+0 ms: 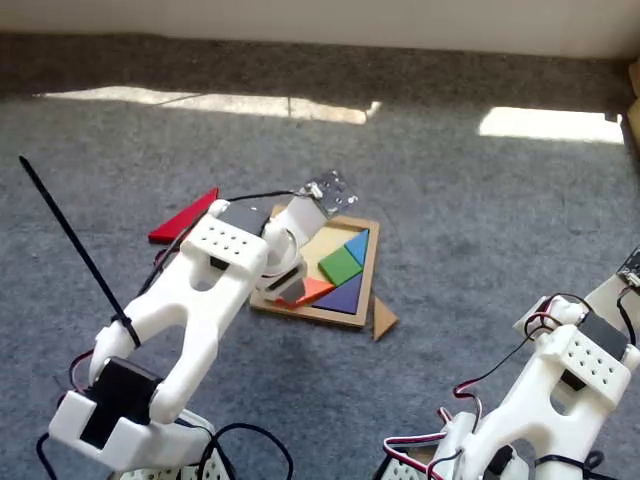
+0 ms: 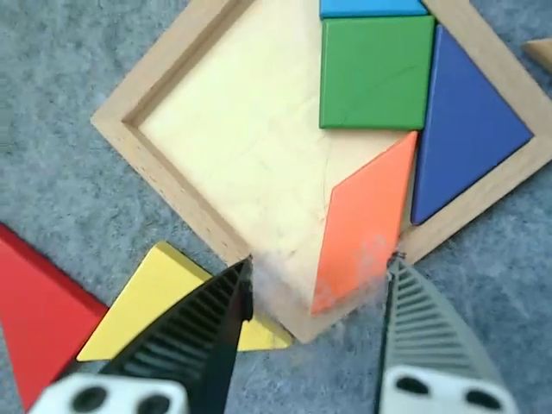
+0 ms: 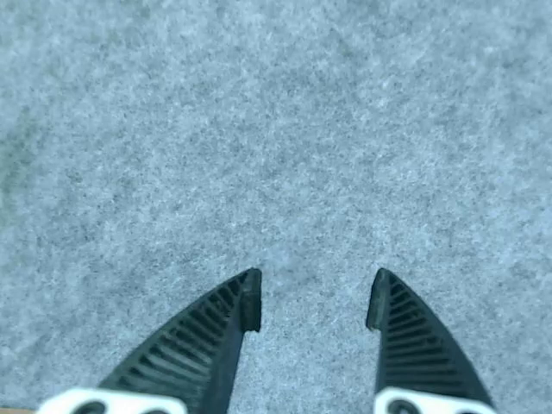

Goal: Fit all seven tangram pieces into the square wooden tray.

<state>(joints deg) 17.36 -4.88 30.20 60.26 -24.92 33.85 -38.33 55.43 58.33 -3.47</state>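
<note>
High camera looks down; left wrist camera closely shares the tray [image 2: 155,168].

Pale wood tray [image 2: 159,73]; green square [image 2: 375,73], dark blue triangle [image 2: 466,147], light blue piece [image 2: 371,7], orange parallelogram [image 2: 362,220], yellow triangle [image 2: 159,302], red triangle [image 2: 34,319], tan triangle [image 1: 383,318]; speckled grey carpet [image 3: 259,129].

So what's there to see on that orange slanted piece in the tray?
The orange parallelogram piece looks like smooth painted wood. It lies in the square wooden tray, one long edge against the blue triangle, one corner by the green square. Its other end seems to ride over the tray's rim, between the left gripper's open fingers.
</note>
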